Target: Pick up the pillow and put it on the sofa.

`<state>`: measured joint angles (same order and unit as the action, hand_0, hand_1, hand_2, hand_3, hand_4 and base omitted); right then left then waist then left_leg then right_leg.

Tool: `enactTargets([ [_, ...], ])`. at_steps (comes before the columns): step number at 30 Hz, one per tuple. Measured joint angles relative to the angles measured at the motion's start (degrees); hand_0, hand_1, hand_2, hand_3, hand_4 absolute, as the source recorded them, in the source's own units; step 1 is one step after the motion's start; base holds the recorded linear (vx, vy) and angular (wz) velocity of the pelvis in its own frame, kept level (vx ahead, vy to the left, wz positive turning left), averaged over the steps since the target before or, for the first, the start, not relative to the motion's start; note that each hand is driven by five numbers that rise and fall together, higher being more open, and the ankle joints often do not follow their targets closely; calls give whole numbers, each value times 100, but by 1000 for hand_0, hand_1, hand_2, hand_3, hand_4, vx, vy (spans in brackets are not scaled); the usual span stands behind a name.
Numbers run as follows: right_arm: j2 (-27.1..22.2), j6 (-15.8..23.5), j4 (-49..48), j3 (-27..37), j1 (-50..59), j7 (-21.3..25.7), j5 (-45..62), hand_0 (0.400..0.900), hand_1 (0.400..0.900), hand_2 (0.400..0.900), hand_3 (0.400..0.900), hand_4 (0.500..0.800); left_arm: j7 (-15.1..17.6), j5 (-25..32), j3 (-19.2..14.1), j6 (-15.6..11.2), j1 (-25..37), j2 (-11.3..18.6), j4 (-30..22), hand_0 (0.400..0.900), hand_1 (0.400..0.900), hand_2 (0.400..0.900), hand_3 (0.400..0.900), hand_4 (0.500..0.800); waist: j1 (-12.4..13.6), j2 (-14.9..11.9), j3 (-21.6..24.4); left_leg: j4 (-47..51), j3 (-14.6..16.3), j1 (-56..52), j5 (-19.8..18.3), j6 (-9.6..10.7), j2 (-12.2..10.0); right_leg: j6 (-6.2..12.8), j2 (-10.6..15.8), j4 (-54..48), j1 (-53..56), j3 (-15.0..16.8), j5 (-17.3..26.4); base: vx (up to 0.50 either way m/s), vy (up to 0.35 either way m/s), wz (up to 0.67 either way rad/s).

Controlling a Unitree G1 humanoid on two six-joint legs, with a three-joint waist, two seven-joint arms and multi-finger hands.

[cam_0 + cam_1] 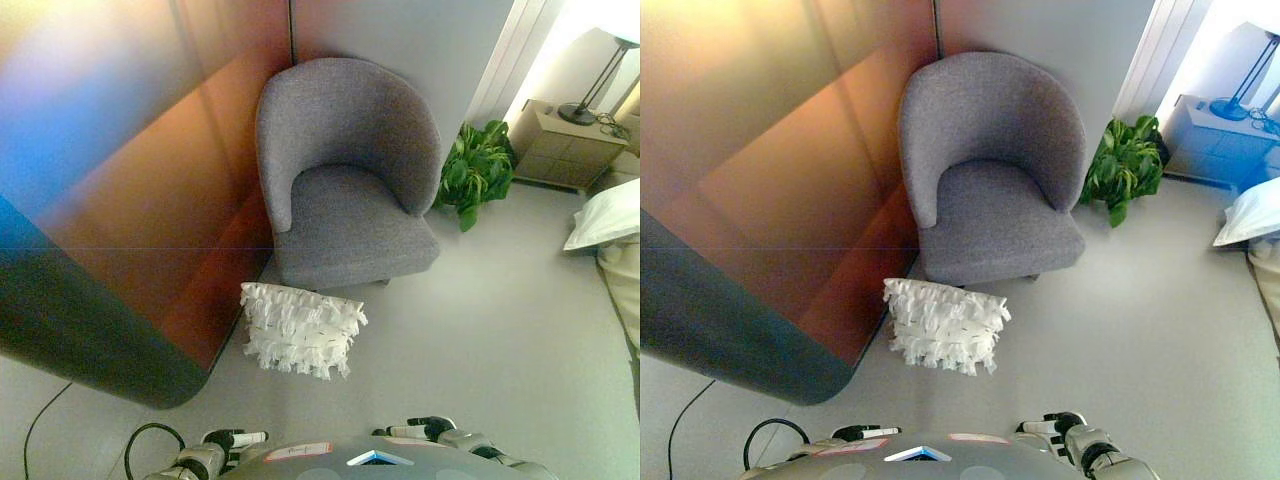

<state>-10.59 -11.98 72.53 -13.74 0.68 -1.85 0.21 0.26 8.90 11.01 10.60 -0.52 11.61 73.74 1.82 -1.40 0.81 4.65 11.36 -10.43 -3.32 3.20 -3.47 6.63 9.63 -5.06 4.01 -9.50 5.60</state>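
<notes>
You had the pillow (302, 328) lying on the floor (480, 330), just in front of the grey armchair (345, 170), its long axis running left to right and its fringed face up. The chair seat held nothing. A potted plant (475, 170) stood beside the chair, with a nightstand (565, 145) and lamp (600, 85) beyond. Your left hand (235, 440) and right hand (425, 430) sat low at the bottom edge, well apart from the pillow, holding nothing; their fingers stood fully spread. The right eye view showed more of the right hand
</notes>
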Motion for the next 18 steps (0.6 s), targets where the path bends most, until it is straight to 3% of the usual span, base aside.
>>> enactTargets([
  [18,1,-45,-7,-1,64,2,1,900,900,900,900,800,5,0,0,5,11,-1,3,900,900,900,900,800,-2,-4,-89,-1,-22,5,1,2,-3,0,-2,-7,1,-10,-1,0,0,0],
])
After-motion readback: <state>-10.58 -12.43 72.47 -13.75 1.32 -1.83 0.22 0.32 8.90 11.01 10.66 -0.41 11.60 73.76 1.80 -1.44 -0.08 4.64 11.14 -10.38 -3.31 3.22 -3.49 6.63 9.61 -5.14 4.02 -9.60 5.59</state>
